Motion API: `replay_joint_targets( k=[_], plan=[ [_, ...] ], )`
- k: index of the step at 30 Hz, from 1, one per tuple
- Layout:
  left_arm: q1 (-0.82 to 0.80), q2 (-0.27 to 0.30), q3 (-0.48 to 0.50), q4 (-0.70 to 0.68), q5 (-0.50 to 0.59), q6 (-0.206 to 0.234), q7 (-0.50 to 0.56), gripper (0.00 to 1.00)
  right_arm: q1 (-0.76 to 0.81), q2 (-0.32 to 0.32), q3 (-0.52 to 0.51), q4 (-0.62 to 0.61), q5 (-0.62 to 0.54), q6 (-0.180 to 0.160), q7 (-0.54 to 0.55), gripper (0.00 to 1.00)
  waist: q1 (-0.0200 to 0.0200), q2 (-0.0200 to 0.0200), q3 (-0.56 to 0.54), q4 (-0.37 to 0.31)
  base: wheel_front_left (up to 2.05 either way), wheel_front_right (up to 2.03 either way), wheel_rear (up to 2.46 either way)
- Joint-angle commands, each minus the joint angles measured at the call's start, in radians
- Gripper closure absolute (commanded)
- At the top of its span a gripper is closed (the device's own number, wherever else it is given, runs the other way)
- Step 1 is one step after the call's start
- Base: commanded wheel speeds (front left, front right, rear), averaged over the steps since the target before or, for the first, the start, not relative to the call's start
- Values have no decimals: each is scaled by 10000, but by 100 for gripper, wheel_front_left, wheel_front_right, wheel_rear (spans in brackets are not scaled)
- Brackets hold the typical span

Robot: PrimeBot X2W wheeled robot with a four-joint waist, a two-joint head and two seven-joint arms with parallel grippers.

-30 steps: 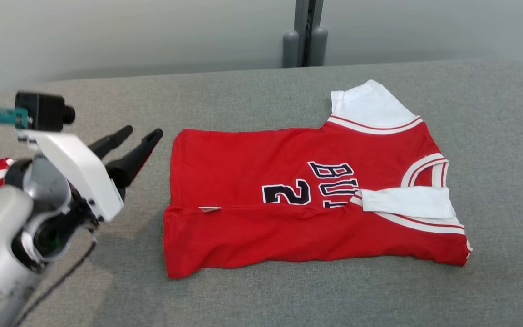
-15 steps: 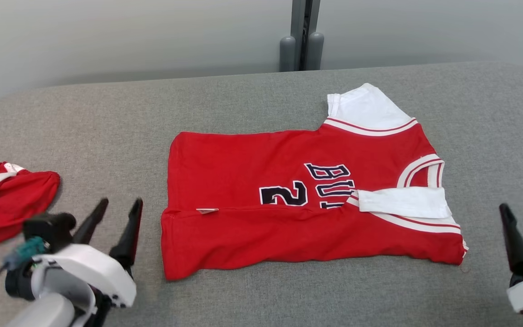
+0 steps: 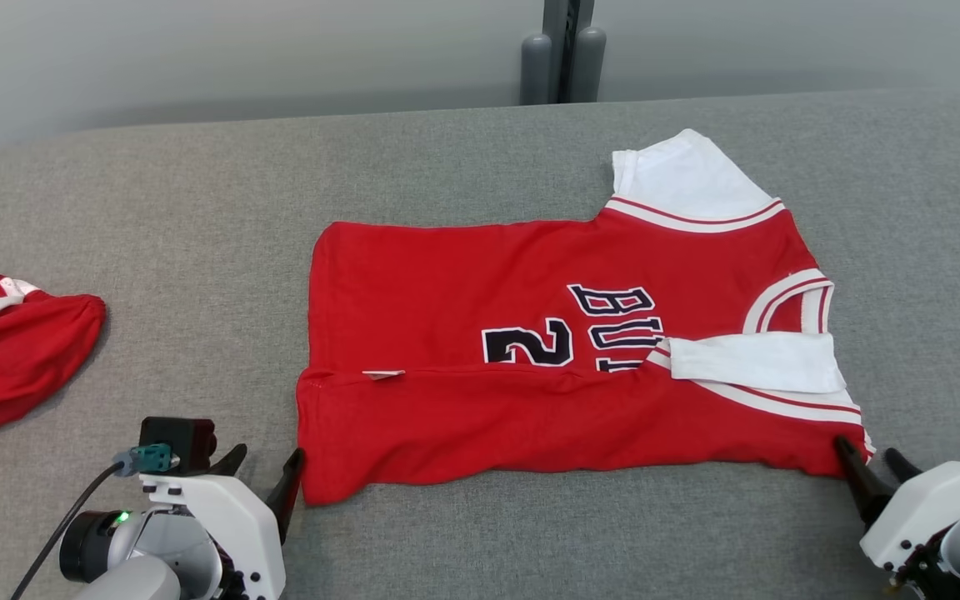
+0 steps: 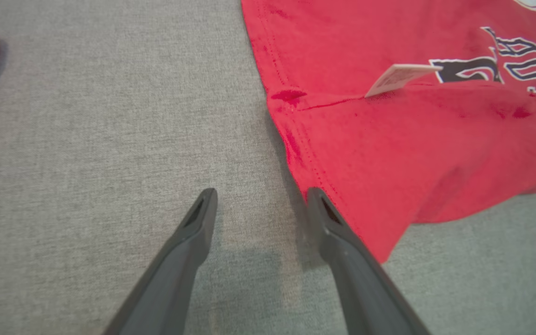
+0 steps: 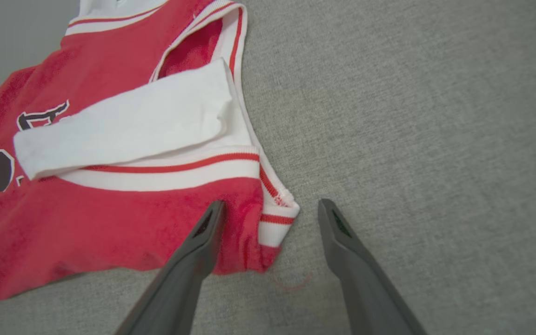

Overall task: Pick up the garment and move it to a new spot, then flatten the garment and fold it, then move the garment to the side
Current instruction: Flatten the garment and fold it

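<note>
**A:** Jersey (image 3: 563, 367) lies flat mid-table (image 3: 447, 167), its near edge folded up once and one white sleeve (image 3: 751, 362) tucked across it. How will it handle?

**B:** Light and limp, I'd judge. It's a thin knit that will sag between two holds and drag on the cloth top. Nothing to break, but the fold could slip open if one side lifts first.

**A:** And the grippers?

**B:** Both stand wide apart, with nothing in them. The left gripper (image 4: 261, 193) is at the near left corner, one finger at the hem (image 4: 296, 149); touching or not, I cannot tell. The right gripper (image 5: 271, 204) straddles the near right corner, with one finger over red cloth and the other over bare table.

**A:** Where to take hold?

**B:** At those two corners, pinching both layers low against the table. The ribbed trim (image 5: 272, 218) on the right looks thicker and should give a surer bite. Lift both sides evenly.
</note>
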Motion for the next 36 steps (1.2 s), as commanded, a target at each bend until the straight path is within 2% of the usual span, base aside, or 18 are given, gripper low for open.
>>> replay_joint_targets(
  k=[1, 9, 15, 22, 27, 28, 29, 30, 36],
  plan=[
    [-247, -10, -58, 82, 0, -58, 210, 0, -203, 64, 41, 235, 156, 20, 192, 0, 0, 0, 60, 46, 0, 0, 0],
    [-496, -292, -419, 149, -110, -311, 874, 0, -431, 272, 344, 941, 494, 20, 395, 0, 0, 0, 172, 138, 0, 0, 0],
    [-579, -268, -258, -386, -116, 25, 869, 0, -559, 243, 545, 1031, 586, 20, 285, 0, 0, 0, 166, 91, 0, 0, 0],
    [-336, -247, -659, -380, -408, 99, 1729, 0, -676, 259, 795, 1176, 720, 22, 295, 0, 0, 0, 166, 49, 0, 0, 0],
    [-428, -574, -823, 98, -466, -139, 1800, 0, -746, 262, 1055, 1294, 938, 23, 474, 0, 0, 0, 160, 11, 0, 0, 0],
    [-451, -677, -780, 159, -510, -187, 1742, 2, -721, 270, 1160, 1319, 1007, 23, 554, 24, 0, 0, 150, 16, 0, 0, 0],
    [-481, -720, -774, 231, -510, -258, 1705, 56, -706, 245, 1219, 1330, 1061, 23, 576, 60, 0, 0, 137, 22, 0, 0, 0],
    [-516, -741, -801, 309, -475, -304, 1657, 100, -685, 212, 1254, 1338, 1111, 23, 571, 100, 0, 0, 104, 30, 0, 0, 0],
    [-546, -685, -663, 385, -524, -502, 1433, 100, -512, -95, 1357, 1116, 1532, 20, 529, 100, 0, 0, -136, 74, 0, 0, 0]
  ],
)
